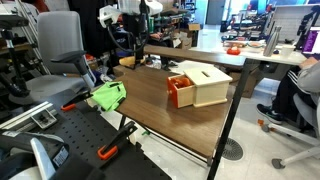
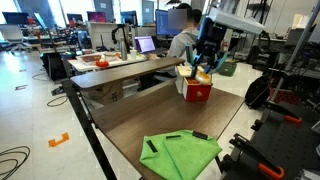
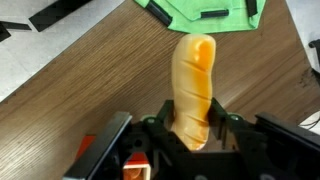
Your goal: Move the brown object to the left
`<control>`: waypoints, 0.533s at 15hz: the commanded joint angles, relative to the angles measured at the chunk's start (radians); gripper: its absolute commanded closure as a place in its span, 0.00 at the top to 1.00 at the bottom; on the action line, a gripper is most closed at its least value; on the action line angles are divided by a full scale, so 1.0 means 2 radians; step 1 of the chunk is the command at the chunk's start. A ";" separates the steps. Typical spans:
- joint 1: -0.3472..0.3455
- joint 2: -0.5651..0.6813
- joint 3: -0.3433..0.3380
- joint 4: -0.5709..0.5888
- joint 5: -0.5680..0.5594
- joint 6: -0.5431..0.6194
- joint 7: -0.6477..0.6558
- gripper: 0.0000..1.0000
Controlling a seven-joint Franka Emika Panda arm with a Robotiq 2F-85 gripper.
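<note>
The brown object point(image 3: 192, 85) is a grooved orange-brown roll. It stands out from between my gripper's fingers point(image 3: 190, 112) in the wrist view, with its free end pointing toward the green cloth point(image 3: 200, 15). My gripper is shut on it and holds it over the wooden table point(image 3: 90, 90). In both exterior views the gripper point(image 1: 135, 52) point(image 2: 206, 58) hangs over the table's far part, near the orange-and-cream box point(image 1: 200, 85) point(image 2: 197, 88). The roll shows only as a small orange patch under the fingers point(image 2: 202, 73).
The green cloth point(image 1: 106, 95) point(image 2: 180, 153) lies at one end of the table. An office chair point(image 1: 58, 60) stands beside it. A second desk with laptops point(image 2: 130, 55) and a seated person point(image 2: 183, 35) lie beyond. Black clamps with orange handles point(image 1: 108, 150) sit near the table edge.
</note>
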 commanded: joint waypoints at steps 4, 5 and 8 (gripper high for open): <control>0.035 0.090 0.010 0.106 -0.034 -0.003 0.029 0.13; 0.040 0.107 0.010 0.126 -0.039 -0.005 0.030 0.13; 0.050 0.165 0.006 0.190 -0.050 -0.010 0.030 0.13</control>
